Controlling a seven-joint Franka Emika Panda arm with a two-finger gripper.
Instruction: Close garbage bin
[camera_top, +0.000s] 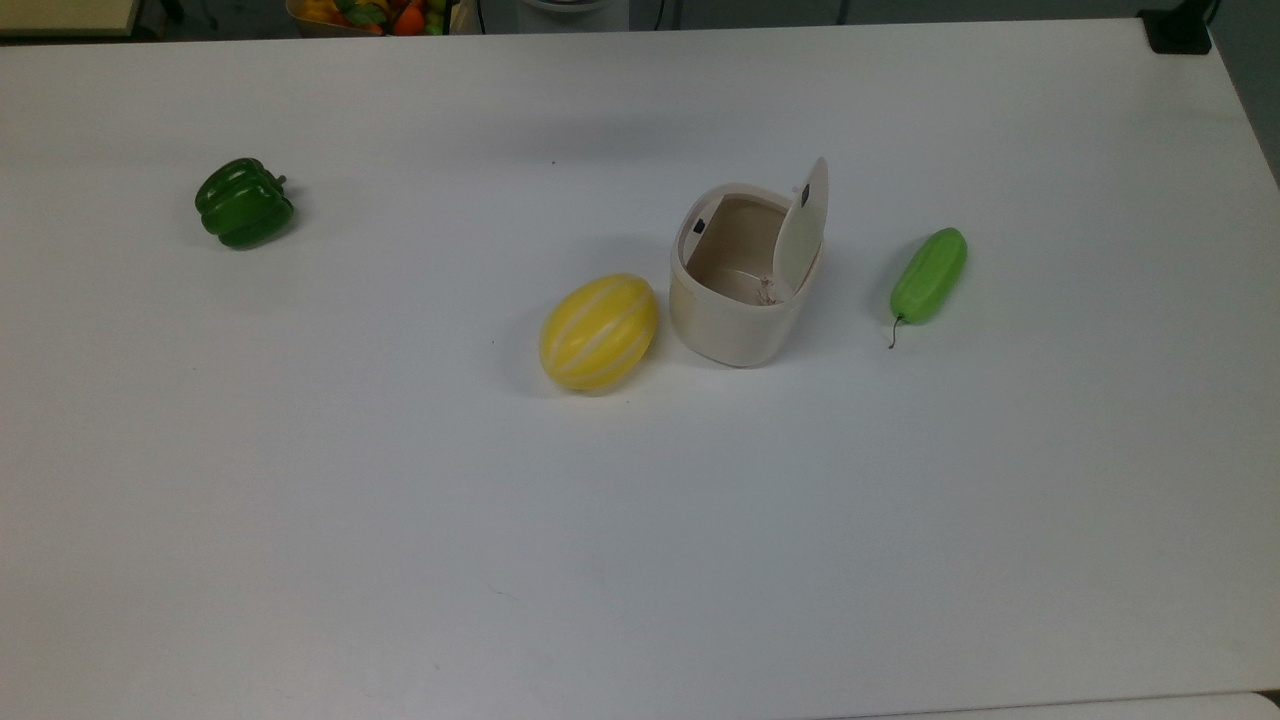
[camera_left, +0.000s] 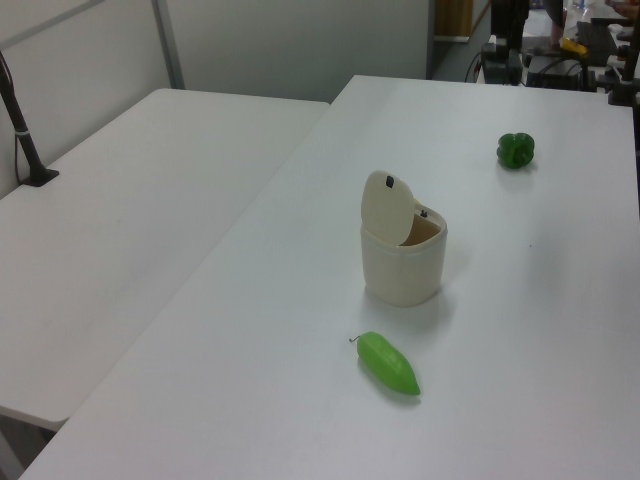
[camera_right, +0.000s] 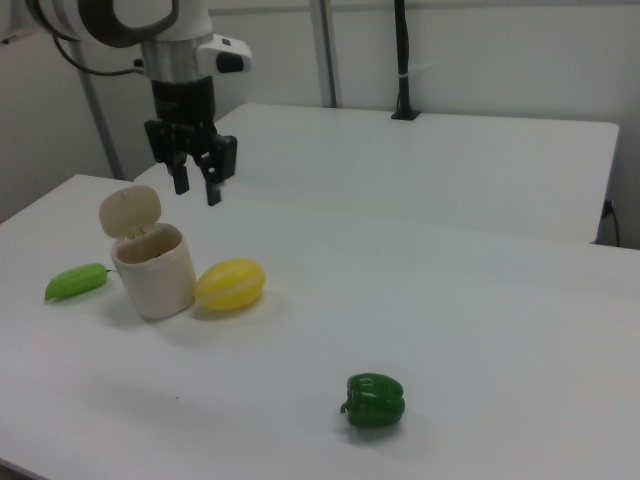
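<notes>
The cream-beige garbage bin (camera_top: 735, 325) (camera_left: 402, 272) (camera_right: 156, 272) stands near the middle of the white table. Its flat lid (camera_top: 805, 225) (camera_left: 386, 205) (camera_right: 130, 208) is hinged up, nearly upright, and the inside shows. In the right view my gripper (camera_right: 197, 192) hangs in the air above the bin, a little toward the right view's right of the raised lid. Its fingers point down and stand open with nothing between them.
A yellow melon (camera_top: 598, 331) (camera_right: 230, 284) lies close beside the bin. A light green gourd (camera_top: 929, 274) (camera_left: 388, 362) (camera_right: 76, 281) lies on the bin's other side. A dark green pepper (camera_top: 244, 203) (camera_left: 516, 150) (camera_right: 376, 400) sits farther off. A second white table (camera_left: 120, 220) adjoins.
</notes>
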